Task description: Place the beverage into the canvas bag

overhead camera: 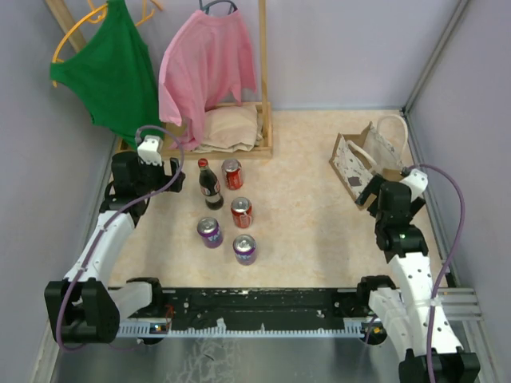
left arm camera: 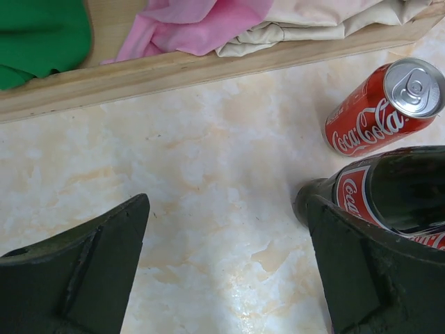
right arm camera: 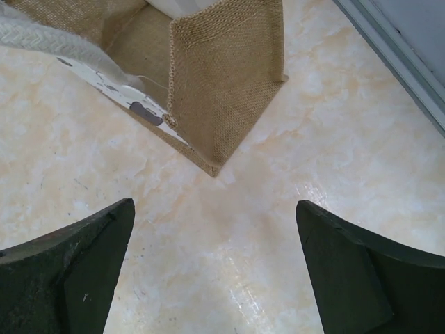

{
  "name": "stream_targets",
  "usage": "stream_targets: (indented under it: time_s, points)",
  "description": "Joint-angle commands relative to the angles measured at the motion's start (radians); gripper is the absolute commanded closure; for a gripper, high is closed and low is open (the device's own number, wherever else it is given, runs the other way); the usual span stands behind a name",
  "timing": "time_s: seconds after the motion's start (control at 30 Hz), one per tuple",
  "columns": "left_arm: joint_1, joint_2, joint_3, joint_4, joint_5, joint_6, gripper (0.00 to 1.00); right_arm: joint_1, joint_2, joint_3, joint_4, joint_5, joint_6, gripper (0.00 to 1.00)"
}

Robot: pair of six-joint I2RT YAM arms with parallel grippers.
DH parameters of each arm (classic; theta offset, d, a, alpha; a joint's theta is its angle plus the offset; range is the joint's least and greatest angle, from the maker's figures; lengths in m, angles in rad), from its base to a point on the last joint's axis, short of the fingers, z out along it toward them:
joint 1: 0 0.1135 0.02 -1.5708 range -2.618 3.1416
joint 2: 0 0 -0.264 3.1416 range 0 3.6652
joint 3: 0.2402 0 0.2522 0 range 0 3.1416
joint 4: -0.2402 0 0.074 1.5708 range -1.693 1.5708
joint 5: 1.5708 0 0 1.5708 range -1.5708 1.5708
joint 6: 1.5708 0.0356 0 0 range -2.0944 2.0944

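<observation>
Wide-spread left gripper [left arm camera: 228, 203], cola bottle [left arm camera: 407, 188] at one finger (red can [left arm camera: 382, 108] just beyond).

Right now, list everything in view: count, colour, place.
cola bottle with red cap: 1, dark brown, left-centre of table, upright
red cola cans: 2, red, just right of the bottle, upright
purple soda cans: 2, purple, nearest row, upright
canvas bag with white handles: 1, tan-brown, far right
green shirt: 1, green, hanging back left
pink shirt: 1, pink, hanging on rack
beige folded cloth: 1, beige, rack base
wooden rack: 1, light wood, back left
marbled table: 1, cream
left gripper: open, empty, by the bottle
right gripper: open, empty, before the bag
</observation>
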Motion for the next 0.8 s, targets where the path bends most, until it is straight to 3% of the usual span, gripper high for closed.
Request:
stream_targets:
  time_s: [0.0,0.17,0.57,0.77]
  points:
    - [-0.007,-0.003,0.038,0.013,-0.013,0.014,0.00,-0.013,0.031,0.100,0.030,0.038,-0.040,0.01]
    - [-0.007,0.003,0.042,0.019,-0.017,0.032,0.00,-0.013,0.146,0.373,0.059,-0.005,-0.152,0.01]
    - [-0.007,0.021,0.039,0.048,-0.005,0.009,0.00,-0.053,0.758,1.146,-0.186,-0.035,-0.435,0.07]
    - [-0.006,0.018,0.042,0.048,-0.004,0.007,0.00,-0.118,0.924,1.293,-0.223,-0.031,-0.523,0.09]
